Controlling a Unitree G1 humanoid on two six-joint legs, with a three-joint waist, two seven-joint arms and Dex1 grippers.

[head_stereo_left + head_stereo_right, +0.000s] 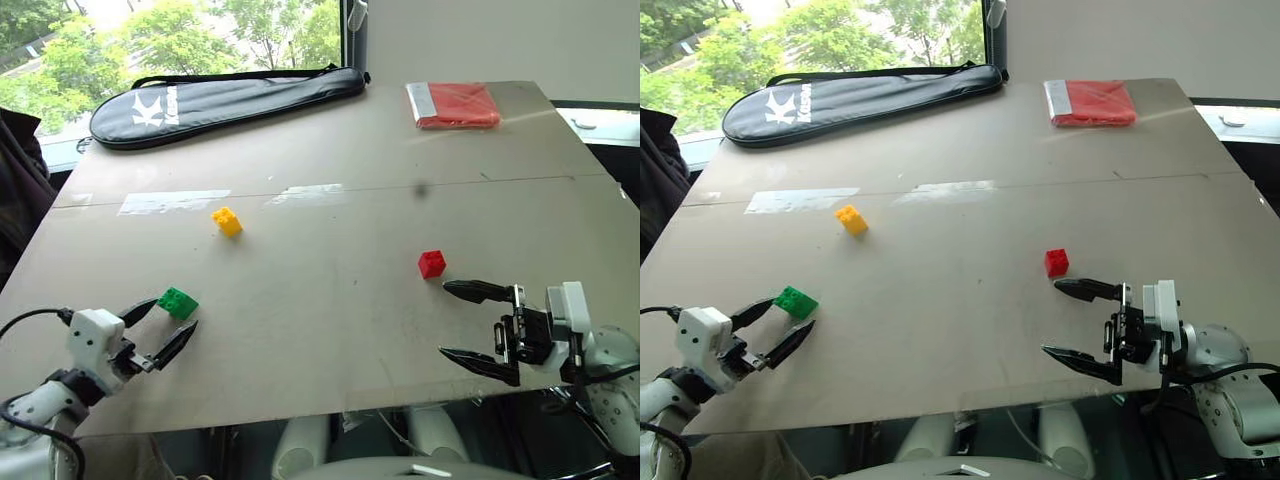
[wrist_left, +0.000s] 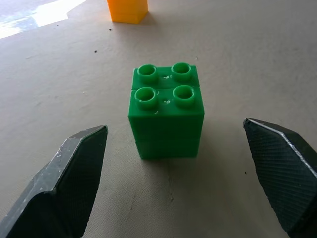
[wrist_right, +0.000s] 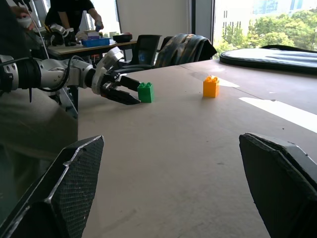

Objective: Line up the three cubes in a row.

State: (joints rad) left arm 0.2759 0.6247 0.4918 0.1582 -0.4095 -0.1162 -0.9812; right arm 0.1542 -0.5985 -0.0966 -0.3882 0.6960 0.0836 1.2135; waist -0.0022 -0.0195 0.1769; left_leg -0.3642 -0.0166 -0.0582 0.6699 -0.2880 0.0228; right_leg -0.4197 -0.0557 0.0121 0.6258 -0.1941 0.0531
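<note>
Near left: one brick [image 1: 177,302] is sitting just beyond left gripper [image 1: 165,329].
Far right: packet [image 1: 453,104] is lying.

Bare table [image 1: 330,330] between cubes — unobstructed

A wide grey-brown table [image 1: 330,330] is seen, with a seam across it and patches of clear tape [image 1: 172,201] toward ten o'clock. At the table's centre-left a yellow brick [image 1: 227,221] is set; a red brick [image 1: 432,264] lies toward four o'clock of it, well apart, and a green brick [image 1: 177,302] toward seven o'clock. A black racket case [image 1: 225,100] is laid along the far edge at eleven o'clock, and a flat red packet [image 1: 453,104] at one o'clock.
</note>
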